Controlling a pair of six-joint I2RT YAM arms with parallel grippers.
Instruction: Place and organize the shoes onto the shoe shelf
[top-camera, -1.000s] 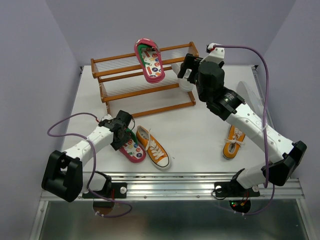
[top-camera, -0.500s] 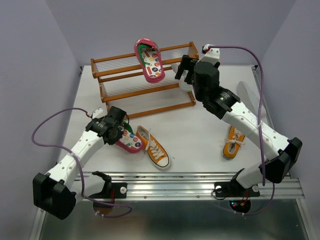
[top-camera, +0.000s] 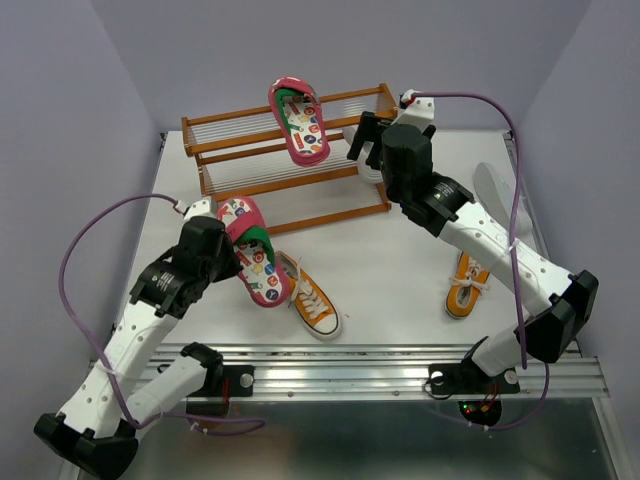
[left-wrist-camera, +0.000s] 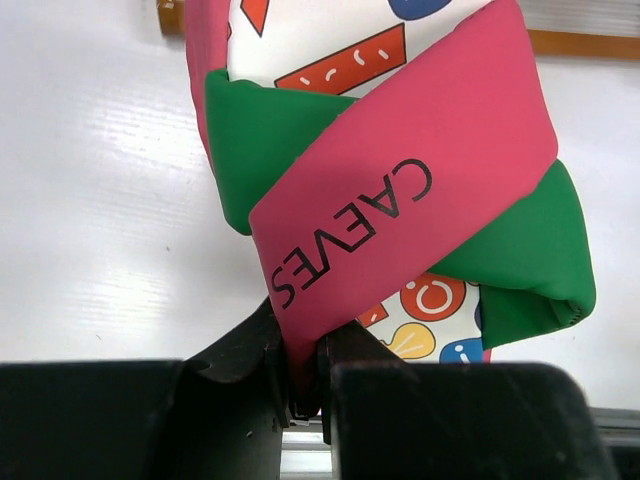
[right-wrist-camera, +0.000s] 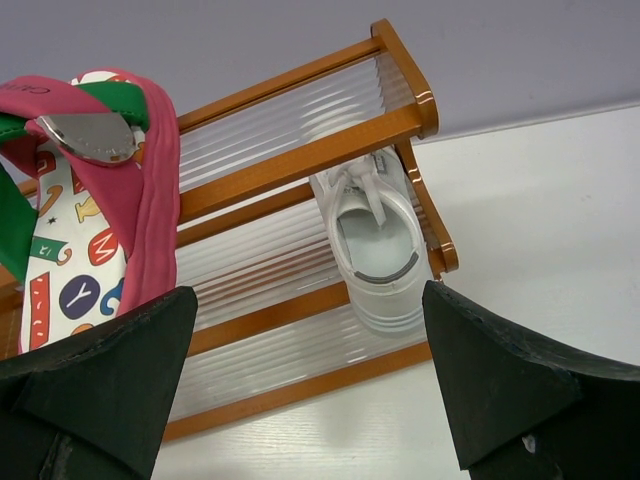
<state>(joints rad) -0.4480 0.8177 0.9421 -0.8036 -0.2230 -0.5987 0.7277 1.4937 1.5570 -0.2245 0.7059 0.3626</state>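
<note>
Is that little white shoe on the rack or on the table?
On the rack: the white sneaker sits on the lower rods of the shoe shelf.

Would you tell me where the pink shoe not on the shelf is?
Top view, left side: the pink shoe is held by its strap in the left gripper, between shelf and orange sneaker.

Ahead of the right fingers (right-wrist-camera: 520, 390), a white sneaker (right-wrist-camera: 375, 255) blocks the shelf (right-wrist-camera: 300, 160)'s lower tier; the rods to its left lie bare.
</note>
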